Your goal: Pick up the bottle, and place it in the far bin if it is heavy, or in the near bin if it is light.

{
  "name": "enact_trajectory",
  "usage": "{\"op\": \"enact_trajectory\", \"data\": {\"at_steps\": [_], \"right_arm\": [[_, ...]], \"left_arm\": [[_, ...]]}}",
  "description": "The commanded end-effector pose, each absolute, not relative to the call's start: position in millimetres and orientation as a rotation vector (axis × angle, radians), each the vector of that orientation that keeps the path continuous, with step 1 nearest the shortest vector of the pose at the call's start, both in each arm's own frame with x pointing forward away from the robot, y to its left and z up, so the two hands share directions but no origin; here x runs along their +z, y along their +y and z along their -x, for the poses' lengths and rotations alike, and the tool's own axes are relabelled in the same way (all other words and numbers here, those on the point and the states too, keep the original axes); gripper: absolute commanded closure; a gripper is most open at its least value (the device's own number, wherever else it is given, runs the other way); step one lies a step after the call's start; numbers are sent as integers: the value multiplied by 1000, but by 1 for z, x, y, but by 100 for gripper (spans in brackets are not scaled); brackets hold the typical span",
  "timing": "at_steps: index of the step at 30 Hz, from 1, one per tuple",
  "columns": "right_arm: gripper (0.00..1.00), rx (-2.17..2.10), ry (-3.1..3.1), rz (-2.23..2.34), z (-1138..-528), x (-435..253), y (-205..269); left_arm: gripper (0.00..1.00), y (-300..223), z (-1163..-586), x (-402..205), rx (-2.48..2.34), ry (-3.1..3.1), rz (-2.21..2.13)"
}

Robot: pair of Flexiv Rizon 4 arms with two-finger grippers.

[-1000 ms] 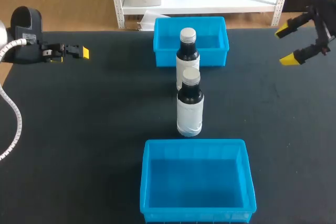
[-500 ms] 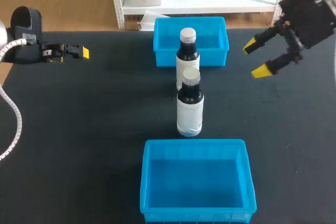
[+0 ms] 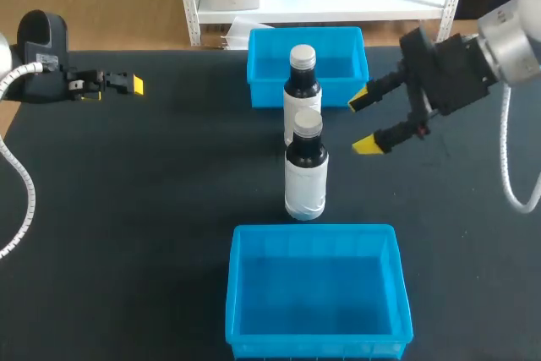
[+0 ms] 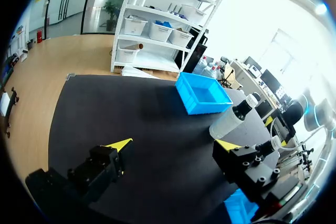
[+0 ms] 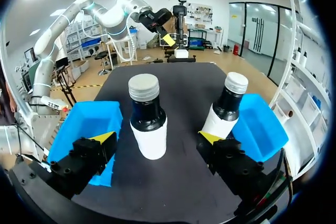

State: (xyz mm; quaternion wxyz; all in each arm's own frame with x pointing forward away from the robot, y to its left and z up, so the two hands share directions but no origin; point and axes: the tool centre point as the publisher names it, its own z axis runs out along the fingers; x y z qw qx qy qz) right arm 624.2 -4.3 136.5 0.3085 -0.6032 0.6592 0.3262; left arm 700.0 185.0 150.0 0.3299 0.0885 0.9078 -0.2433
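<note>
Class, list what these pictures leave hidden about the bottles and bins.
1. Head view: lower body of the far bottle, behind the near bottle.
2. Right wrist view: base of the far bottle, behind the right gripper.
3. Left wrist view: most of the near bin, behind the left gripper.
4. All views: neither bottle's weight shows.

Worktop [image 3: 152,192]: matt black, no sheen. Near bin [image 3: 233,293] and far bin [image 3: 266,95], before and behind the front bottle [image 3: 305,171]: smooth blue plastic, slight gloss. Front bottle and rear bottle [image 3: 302,82]: glossy dark body, matt white label, matt grey cap. Right fingers [image 3: 365,145], beside the front bottle: matt black shanks, smooth yellow tips. Hose [image 3: 24,200], far left of the front bottle: white ribbed plastic.
</note>
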Motion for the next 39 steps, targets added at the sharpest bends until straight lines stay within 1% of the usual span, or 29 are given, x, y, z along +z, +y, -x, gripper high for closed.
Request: {"op": "enact_trajectory", "data": {"at_steps": [1,8,21,39], "right_arm": [[0,866,1731,1590,-621,129,9],[0,912,1698,1628,-613,129,35],[0,951,1687,1623,-607,125,61],[0,969,1706,1587,-611,116,73]], "left_arm": [[0,185,-700,150,-636,2374,-231],[0,185,-700,150,-636,2374,-231],[0,185,-700,150,-636,2374,-231],[0,185,-700,150,-636,2374,-231]]}}
